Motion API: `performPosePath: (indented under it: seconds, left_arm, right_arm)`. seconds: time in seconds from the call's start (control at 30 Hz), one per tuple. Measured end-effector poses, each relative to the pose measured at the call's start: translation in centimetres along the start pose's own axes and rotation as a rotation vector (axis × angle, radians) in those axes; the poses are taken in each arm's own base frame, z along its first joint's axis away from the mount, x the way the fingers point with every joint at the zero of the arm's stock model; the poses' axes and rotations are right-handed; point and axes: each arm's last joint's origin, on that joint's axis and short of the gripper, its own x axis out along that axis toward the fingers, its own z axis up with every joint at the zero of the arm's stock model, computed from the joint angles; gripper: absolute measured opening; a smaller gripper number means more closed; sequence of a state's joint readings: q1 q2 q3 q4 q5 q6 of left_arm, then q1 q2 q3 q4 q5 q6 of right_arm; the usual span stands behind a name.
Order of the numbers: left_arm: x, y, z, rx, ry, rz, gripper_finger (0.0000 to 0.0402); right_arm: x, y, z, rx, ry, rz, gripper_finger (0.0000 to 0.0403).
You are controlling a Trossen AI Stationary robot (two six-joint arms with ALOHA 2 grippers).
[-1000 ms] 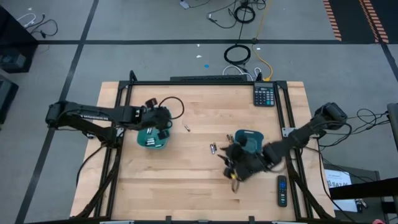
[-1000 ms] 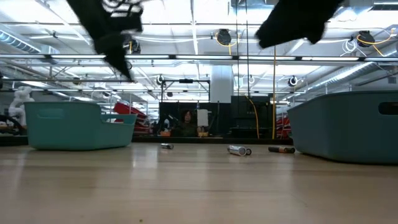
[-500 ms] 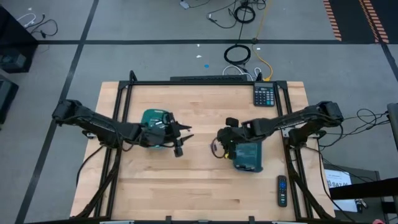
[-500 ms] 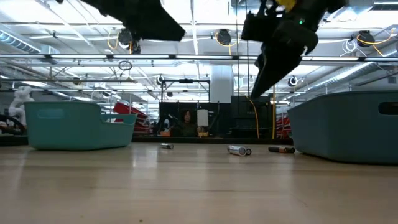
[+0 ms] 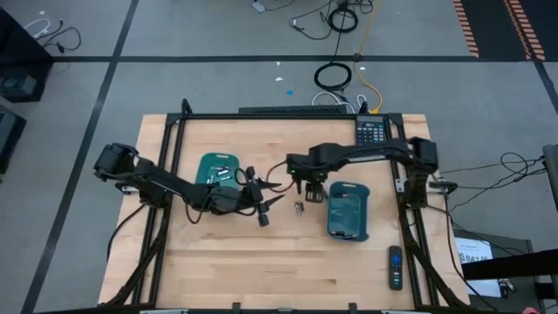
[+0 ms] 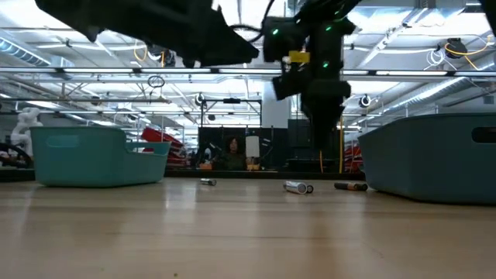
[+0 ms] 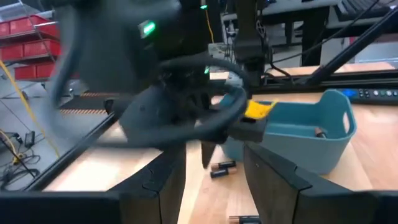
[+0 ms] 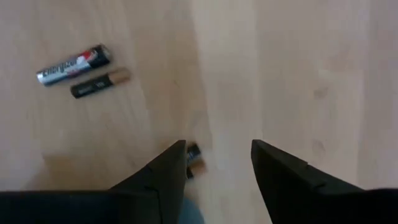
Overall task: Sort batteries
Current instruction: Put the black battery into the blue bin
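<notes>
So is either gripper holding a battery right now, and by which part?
No. The right gripper hangs open above the loose silver and dark batteries on the wooden table; the left gripper is open too, with nothing between its fingers.

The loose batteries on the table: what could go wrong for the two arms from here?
Both end effectors, left and right, are open near the silvery battery and the dark battery, so the arms might collide. These two lie side by side; a grasp could nudge the neighbour. Being cylinders, they may roll.

Low view: 4+ batteries (image 6: 297, 187) on bench (image 6: 232, 232) btwn 2 teal trays (image 6: 97, 157); both arms (image 6: 318, 62) overhead.
</notes>
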State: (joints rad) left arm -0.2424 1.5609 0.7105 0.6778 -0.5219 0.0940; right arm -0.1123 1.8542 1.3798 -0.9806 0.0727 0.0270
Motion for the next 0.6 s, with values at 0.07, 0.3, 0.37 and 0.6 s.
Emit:
performPosePath:
  seconds: [0.07,0.3,0.37,0.6]
  left_arm:
    - [0.3,-0.2,-0.5,0.005,0.007,0.000,0.0169]
    - [0.5,-0.4,-1.1,0.046,0.037,-0.009,0.0169]
    - [0.5,-0.4,-1.2,0.050,0.041,-0.014,0.0169]
    - [0.5,-0.5,-1.1,0.046,0.036,-0.039,0.0169]
  right_arm:
    - [0.8,0.1,0.9,-0.045,0.000,0.034,0.0170]
    - [1.8,2.8,1.8,-0.267,-0.049,0.077,0.0173]
    - [1.9,3.9,1.8,-0.300,-0.054,0.088,0.0183]
    - [1.9,6.7,1.8,-0.389,-0.094,0.087,0.0249]
